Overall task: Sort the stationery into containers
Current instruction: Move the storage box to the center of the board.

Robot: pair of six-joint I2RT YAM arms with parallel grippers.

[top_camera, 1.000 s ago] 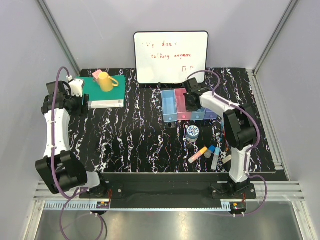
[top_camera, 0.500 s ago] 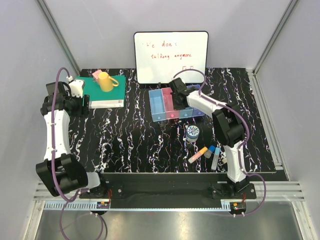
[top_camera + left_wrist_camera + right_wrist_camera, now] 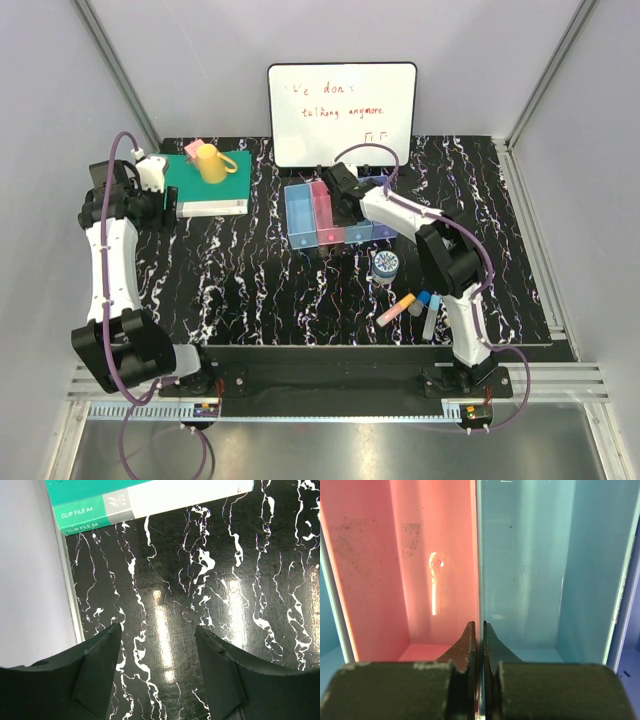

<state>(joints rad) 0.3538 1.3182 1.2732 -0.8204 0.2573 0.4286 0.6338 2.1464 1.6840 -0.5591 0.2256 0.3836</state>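
The left gripper (image 3: 157,670) hangs at nine o'clock, fingers apart, holding nothing, near the green book (image 3: 208,183). In the middle sit the bins (image 3: 335,212), see-through plastic boxes in blue, pink, blue and purple. The right gripper (image 3: 478,645) is pinched shut on the thin wall between the pink and blue ones. The two bins it looks into are empty. At five o'clock the roll (image 3: 385,264) and markers (image 3: 412,306) lie unsorted.

The top external camera is looking down from behind the arm bases, taking in the whole table (image 3: 250,290). The right wrist camera is peering closely into the containers (image 3: 480,555), shared with the overhead view (image 3: 330,215); the left wrist camera is facing bare tabletop.
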